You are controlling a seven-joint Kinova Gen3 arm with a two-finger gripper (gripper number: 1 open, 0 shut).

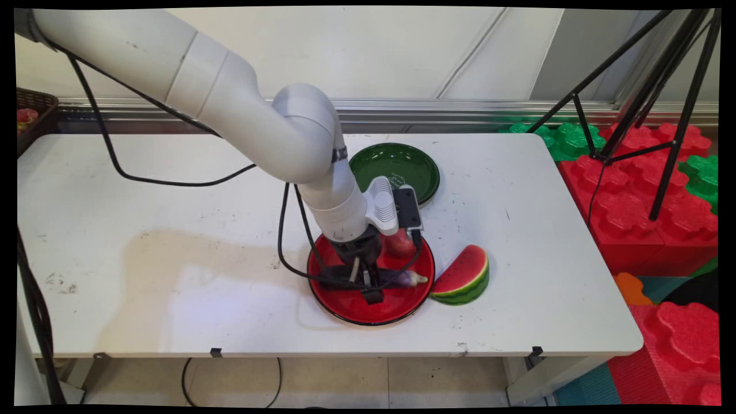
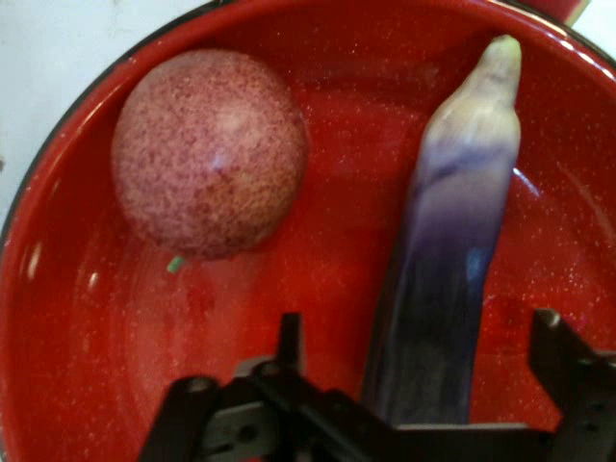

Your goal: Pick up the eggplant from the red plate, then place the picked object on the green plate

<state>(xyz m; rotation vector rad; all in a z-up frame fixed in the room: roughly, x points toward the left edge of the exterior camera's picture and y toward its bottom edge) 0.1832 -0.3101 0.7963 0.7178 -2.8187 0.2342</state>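
My gripper (image 1: pixel 368 283) is down inside a red plate (image 1: pixel 351 309) near the table's front edge. It stands open astride a long purple eggplant (image 1: pixel 415 279) with a pale tip. In the hand view the eggplant (image 2: pixel 443 279) runs up between the two fingers (image 2: pixel 290 337), with a small gap on each side, and the gripper (image 2: pixel 419 342) touches nothing. A round speckled red fruit (image 2: pixel 207 154) lies beside it on the plate (image 2: pixel 77 366); the same fruit (image 1: pixel 401 244) shows just behind the hand in the main view.
A watermelon slice (image 1: pixel 463 276) lies on the table just right of the red plate. An empty green plate (image 1: pixel 397 164) sits behind it. A dark basket (image 1: pixel 31 112) is at the far left. Tripod legs (image 1: pixel 632 115) and foam blocks (image 1: pixel 638 195) stand off the right edge.
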